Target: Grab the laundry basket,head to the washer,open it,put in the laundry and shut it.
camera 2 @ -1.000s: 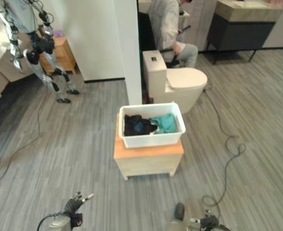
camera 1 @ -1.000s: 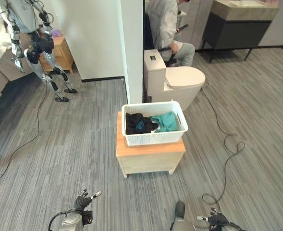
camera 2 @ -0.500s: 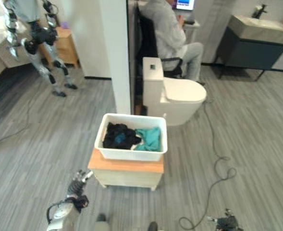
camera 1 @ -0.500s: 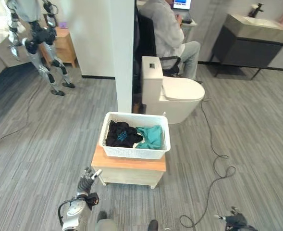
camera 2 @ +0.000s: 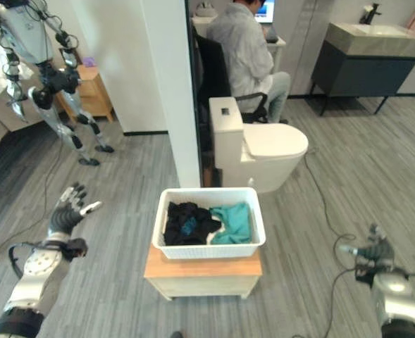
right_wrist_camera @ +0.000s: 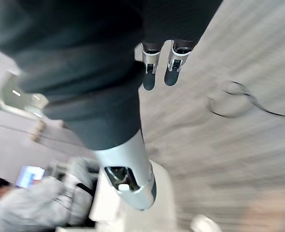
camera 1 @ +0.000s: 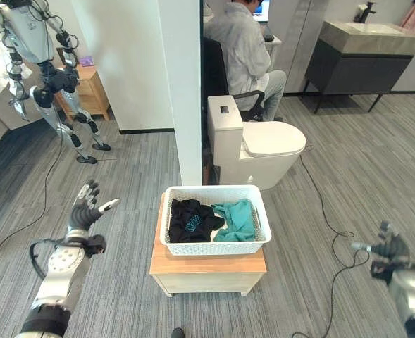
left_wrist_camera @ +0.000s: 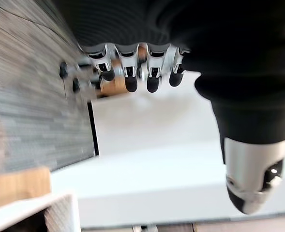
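The basket is set on a low wooden stand, with dark clothes and a teal cloth seen inside it. The left hand is raised well to the left of the basket, fingers spread and nothing held. The right hand is held well to its right, seemingly loose-fingered and empty. Behind the basket a toilet and a seated person are seen.

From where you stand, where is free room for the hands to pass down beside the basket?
Bare floor lies on both short sides of the laundry basket, between it and the left hand, and between it and the right hand. Behind it is crowded: the pillar and the toilet stand close. The wooden stand shows only narrow rims.
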Controlling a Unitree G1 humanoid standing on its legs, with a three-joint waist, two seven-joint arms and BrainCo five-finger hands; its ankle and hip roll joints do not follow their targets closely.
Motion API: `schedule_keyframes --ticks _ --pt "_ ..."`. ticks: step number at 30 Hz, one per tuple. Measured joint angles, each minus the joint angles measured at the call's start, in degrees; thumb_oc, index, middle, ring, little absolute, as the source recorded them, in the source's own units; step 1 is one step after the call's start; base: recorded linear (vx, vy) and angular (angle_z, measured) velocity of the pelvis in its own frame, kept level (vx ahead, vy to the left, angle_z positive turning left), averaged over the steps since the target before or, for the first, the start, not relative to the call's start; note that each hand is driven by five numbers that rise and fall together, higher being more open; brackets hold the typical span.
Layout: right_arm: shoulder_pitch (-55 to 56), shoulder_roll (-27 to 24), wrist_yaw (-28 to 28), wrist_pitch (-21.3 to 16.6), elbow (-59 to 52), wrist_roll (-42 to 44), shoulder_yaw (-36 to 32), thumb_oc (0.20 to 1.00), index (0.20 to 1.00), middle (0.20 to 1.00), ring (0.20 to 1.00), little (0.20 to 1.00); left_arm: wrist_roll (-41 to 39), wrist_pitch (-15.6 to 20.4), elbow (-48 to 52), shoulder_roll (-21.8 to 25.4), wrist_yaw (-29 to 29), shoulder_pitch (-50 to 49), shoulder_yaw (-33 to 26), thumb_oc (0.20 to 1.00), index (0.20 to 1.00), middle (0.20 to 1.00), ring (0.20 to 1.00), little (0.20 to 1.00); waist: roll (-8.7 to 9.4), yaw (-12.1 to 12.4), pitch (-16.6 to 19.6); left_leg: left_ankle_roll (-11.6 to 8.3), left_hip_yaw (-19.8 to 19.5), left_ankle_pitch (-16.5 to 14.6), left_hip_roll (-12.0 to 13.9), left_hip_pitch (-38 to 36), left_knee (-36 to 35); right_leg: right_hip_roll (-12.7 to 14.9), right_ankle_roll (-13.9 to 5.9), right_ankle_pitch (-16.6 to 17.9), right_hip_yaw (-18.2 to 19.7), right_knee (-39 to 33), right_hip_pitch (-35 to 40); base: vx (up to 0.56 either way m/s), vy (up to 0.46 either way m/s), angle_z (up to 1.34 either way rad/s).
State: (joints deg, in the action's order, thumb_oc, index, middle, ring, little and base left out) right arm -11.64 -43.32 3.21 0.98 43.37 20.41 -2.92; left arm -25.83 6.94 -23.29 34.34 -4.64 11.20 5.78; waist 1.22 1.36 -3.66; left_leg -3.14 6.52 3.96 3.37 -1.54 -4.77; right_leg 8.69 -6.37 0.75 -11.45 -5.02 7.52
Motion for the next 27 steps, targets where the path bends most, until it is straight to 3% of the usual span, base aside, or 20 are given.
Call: schedule_keyframes --ticks 2,6,7,9,11,17,20,23,27 --pt "-8.15 -1.99 -0.35 0.83 4.65 -1.22 4.29 1.000 1.000 1.000 1.000 1.000 0.06 -2.06 -4.22 -0.64 0.10 8.37 5.61 1.000 1.000 1.000 1.000 1.000 -0.44 0.21 -1.13 -0.21 -0.42 0.70 0.44 2.98 0.67 -0.11 -0.81 0.60 -0.07 0.01 -2.24 -0.23 0.024 0.06" --pt "-25.39 -1.88 -1.10 2.62 16.07 -1.02 13.51 1.000 1.000 1.000 1.000 1.000 1.35 -4.02 -15.32 -4.49 -0.10 24.65 15.98 1.000 1.000 1.000 1.000 1.000 -1.61 -1.00 -5.95 -0.67 -1.27 2.32 1.50 9.26 2.66 -1.70 -0.36 1.88 -0.31 1.64 -8.34 -0.29 0.028 0.04" --pt "-37.67 -1.79 -1.74 4.00 27.03 -0.11 20.19 1.000 1.000 1.000 1.000 1.000 0.61 -4.92 -28.71 -6.28 0.29 35.99 24.72 1.000 1.000 1.000 1.000 1.000 -3.01 -1.17 -8.36 -0.71 -1.63 2.80 2.17 12.83 4.31 -1.74 -0.26 1.58 -0.14 4.43 -12.31 -0.08 0.024 -0.02" --pt "-43.81 -1.36 -2.31 4.20 29.73 2.61 20.56 1.000 1.000 1.000 1.000 1.000 -0.86 -6.01 -38.37 -8.21 1.15 42.67 26.82 1.000 1.000 1.000 1.000 1.000 -3.26 -2.12 -10.48 -0.59 -1.67 3.57 2.30 14.79 4.21 -1.78 -0.40 2.64 -0.15 3.72 -13.85 -0.08 0.016 -0.01" --pt "-46.97 -1.08 -2.56 4.40 32.93 5.12 22.94 1.000 1.000 1.000 1.000 1.000 -1.32 -6.59 -48.85 -8.80 1.21 47.60 27.48 1.000 1.000 1.000 1.000 1.000 -2.31 -2.45 -12.82 -0.60 -1.47 3.64 2.44 14.68 4.22 -2.18 -0.36 2.68 -0.02 3.67 -13.85 -0.06 0.004 -0.04" --pt "-48.95 -0.23 -3.35 4.39 35.23 5.98 25.12 1.000 1.000 1.000 1.000 1.000 -1.24 -7.31 -51.05 -6.26 0.96 50.07 26.31 1.000 1.000 1.000 1.000 1.000 -1.22 -2.11 -15.56 -0.60 -1.33 3.65 2.19 14.76 3.51 -1.99 -0.03 2.79 -0.19 3.33 -13.97 -0.05 0.000 0.02" --pt "-54.02 1.99 -3.58 4.25 39.76 7.40 29.20 1.000 1.000 1.000 1.000 1.000 -0.56 -7.91 -55.69 -5.14 0.95 57.46 29.19 1.000 1.000 1.000 1.000 1.000 -0.35 -2.11 -17.14 -0.60 -1.35 4.00 2.35 17.05 3.70 -1.81 0.12 3.04 -0.07 3.40 -16.28 -0.08 -0.016 0.01" --pt "-48.54 1.13 -3.65 3.68 35.98 13.21 23.44 1.000 1.000 1.000 1.000 1.000 -0.03 -5.70 -42.64 -2.03 -0.07 58.49 32.61 1.000 1.000 1.000 1.000 1.000 -0.50 -1.19 -18.39 -0.34 -2.87 4.64 1.99 18.81 3.43 -1.76 0.20 3.13 -1.69 3.51 -17.28 -0.01 -0.005 0.25" --pt "-45.43 1.53 -4.42 4.02 35.98 14.82 23.43 1.000 1.000 1.000 1.000 1.000 2.42 -4.73 -41.53 -1.90 -0.95 58.57 33.37 1.000 1.000 1.000 1.000 1.000 -0.84 -0.69 -18.61 -0.34 -2.96 4.64 1.16 18.63 3.43 -1.07 0.20 3.13 -1.68 3.52 -17.02 -0.02 0.006 0.03"
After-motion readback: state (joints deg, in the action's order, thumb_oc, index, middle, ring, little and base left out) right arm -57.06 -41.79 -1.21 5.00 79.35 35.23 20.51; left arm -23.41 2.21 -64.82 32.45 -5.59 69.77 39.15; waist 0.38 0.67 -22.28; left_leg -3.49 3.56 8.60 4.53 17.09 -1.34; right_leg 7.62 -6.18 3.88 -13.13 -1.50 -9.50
